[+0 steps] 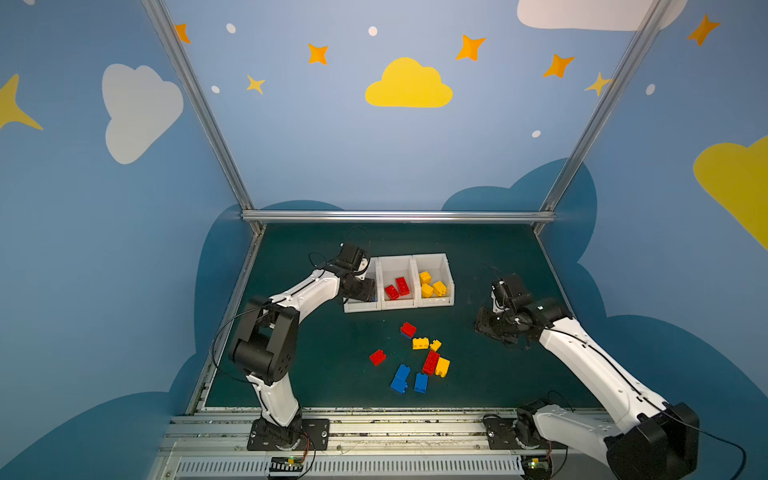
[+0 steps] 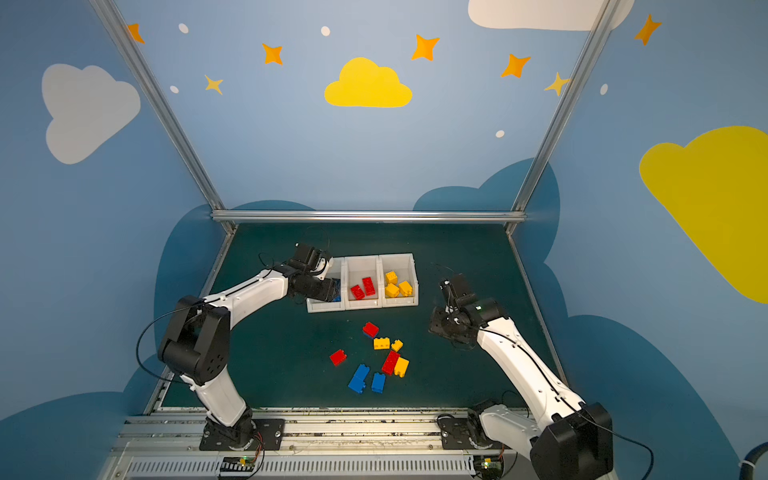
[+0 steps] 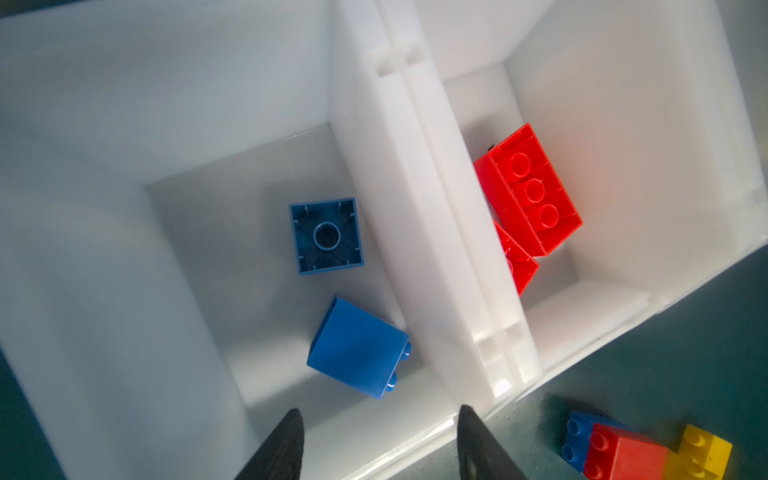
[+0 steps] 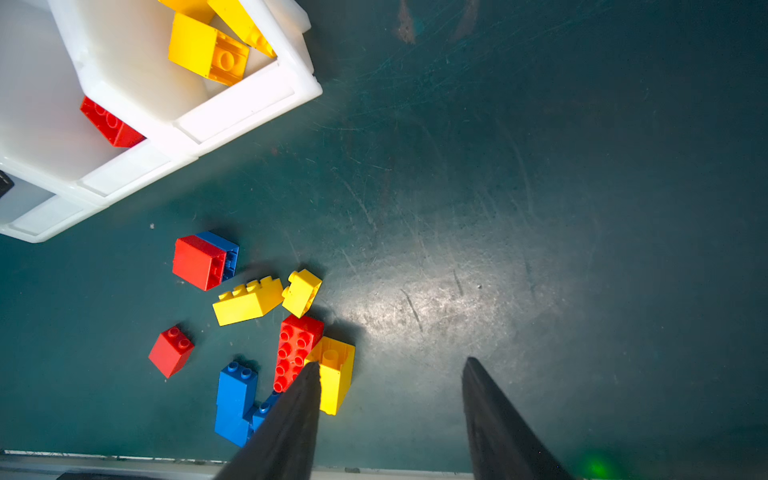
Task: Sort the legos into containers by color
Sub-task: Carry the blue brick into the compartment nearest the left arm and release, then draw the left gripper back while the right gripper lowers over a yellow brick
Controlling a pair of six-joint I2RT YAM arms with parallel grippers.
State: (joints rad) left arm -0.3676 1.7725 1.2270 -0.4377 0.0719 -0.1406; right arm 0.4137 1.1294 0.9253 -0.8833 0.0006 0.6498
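Three white containers [image 1: 399, 306] stand joined in a row at mid-table in both top views. My left gripper [image 3: 378, 411] hangs open over the left one, where two blue legos [image 3: 326, 235] [image 3: 357, 347] lie loose on the floor; nothing is between its fingers. Red legos [image 3: 532, 191] lie in the middle bin and yellow ones [image 1: 432, 284] in the right bin. Several loose legos [image 1: 431, 362] in red, yellow and blue lie scattered on the mat in front. My right gripper [image 4: 392, 365] hovers open and empty just right of that pile.
The dark green mat [image 1: 478, 257] ends at a metal rail [image 1: 374, 415] along the front, where both arm bases stand. Aluminium frame posts and blue walls close in the back and sides. A red lego [image 1: 377, 357] lies apart at the pile's left.
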